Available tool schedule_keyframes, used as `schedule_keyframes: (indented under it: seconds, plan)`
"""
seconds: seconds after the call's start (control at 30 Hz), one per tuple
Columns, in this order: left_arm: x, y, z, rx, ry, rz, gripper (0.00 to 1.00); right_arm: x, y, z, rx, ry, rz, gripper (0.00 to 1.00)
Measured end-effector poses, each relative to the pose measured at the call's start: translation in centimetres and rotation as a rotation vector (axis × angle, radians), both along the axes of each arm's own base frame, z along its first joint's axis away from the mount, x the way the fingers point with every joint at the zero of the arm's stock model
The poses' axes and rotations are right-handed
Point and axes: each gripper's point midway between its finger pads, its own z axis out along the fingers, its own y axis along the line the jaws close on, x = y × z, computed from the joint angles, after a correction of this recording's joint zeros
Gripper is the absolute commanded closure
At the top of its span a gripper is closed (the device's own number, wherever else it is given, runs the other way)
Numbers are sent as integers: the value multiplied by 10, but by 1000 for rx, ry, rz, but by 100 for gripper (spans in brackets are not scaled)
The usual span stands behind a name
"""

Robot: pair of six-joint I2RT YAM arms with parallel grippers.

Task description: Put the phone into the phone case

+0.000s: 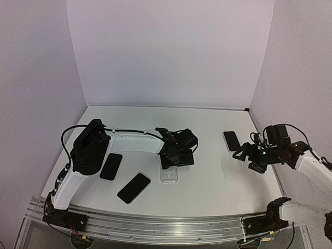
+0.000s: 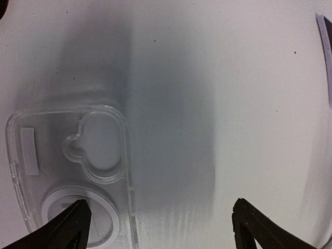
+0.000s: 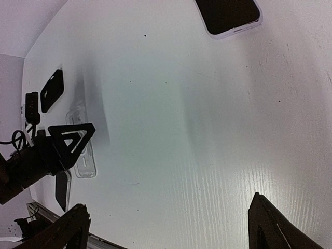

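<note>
A clear phone case point(image 1: 169, 175) lies flat near the middle of the table, its camera cut-out and ring showing point(image 2: 67, 171). My left gripper point(image 1: 175, 158) hovers just over its far end, open and empty point(image 2: 161, 223), with one fingertip point(image 2: 72, 225) above the ring. Two bare black phones point(image 1: 111, 166) point(image 1: 134, 188) lie to the left of the case. A third phone point(image 1: 231, 140) with a light rim lies at the right point(image 3: 231, 15). My right gripper point(image 1: 246, 158) stands beside it, open and empty point(image 3: 168, 223).
White walls close the back and both sides of the table point(image 1: 207, 181). A metal rail point(image 1: 155, 220) runs along the near edge. The left arm's body point(image 1: 91, 148) stretches over the left part of the table, beside the black phones.
</note>
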Motion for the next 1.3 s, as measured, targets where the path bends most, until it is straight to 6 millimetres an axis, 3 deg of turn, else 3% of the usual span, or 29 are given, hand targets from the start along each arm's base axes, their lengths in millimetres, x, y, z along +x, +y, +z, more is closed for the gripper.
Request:
schedule_keyframes:
  seconds: [0.17, 0.47, 1.07, 1.3]
  plan:
    - [-16, -4, 16, -68, -2, -101, 0, -2, 0, -2, 0, 7, -1, 6]
    - [-46, 43, 45, -87, -29, -157, 0, -4, 0, -8, -2, 37, 1, 3]
    - [-57, 51, 10, -48, 43, -166, 0, -11, -2, -10, -13, 56, 3, 3]
    - [-64, 43, -3, -68, 87, -198, 0, -13, -4, -10, -19, 60, 0, 3]
